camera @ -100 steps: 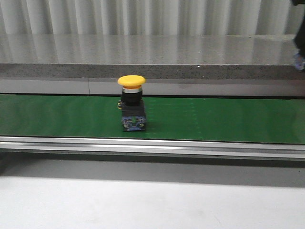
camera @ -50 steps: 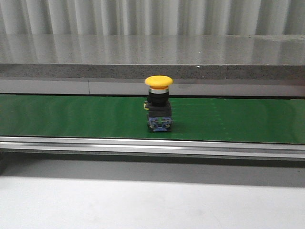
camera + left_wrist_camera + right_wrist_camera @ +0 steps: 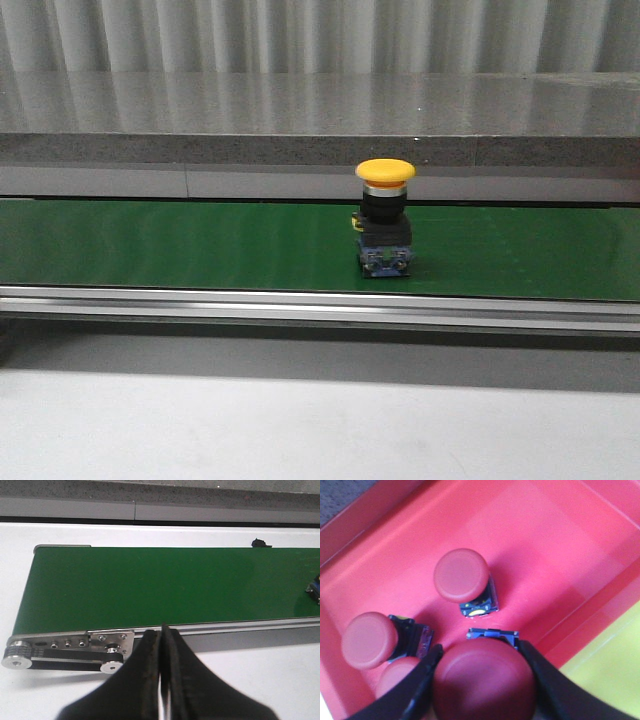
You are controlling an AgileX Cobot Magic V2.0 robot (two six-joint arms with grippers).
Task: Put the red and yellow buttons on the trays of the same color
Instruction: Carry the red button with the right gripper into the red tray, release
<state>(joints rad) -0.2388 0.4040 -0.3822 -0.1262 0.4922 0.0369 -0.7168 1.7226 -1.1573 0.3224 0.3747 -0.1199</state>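
A yellow button (image 3: 385, 215) with a black body stands upright on the green conveyor belt (image 3: 150, 245), right of centre; neither gripper shows in the front view. My left gripper (image 3: 162, 635) is shut with nothing in it, hanging over the white table just before the belt's near rail. The button's blue base (image 3: 315, 589) peeks in at the edge of that view. My right gripper (image 3: 480, 649) is shut on a red button (image 3: 484, 682) by its cap, over the red tray (image 3: 555, 545). Three other red buttons (image 3: 461, 576) (image 3: 369, 640) (image 3: 395, 677) stand in that tray.
A yellow tray (image 3: 612, 667) adjoins the red tray's wall. The belt's end roller and bracket (image 3: 65, 650) lie beside my left gripper. A grey stone ledge (image 3: 320, 150) runs behind the belt, and white table (image 3: 320, 430) lies in front.
The yellow button has travelled rightwards along the belt, from left of centre to right of centre. A dark shape at the far right edge has left the view.
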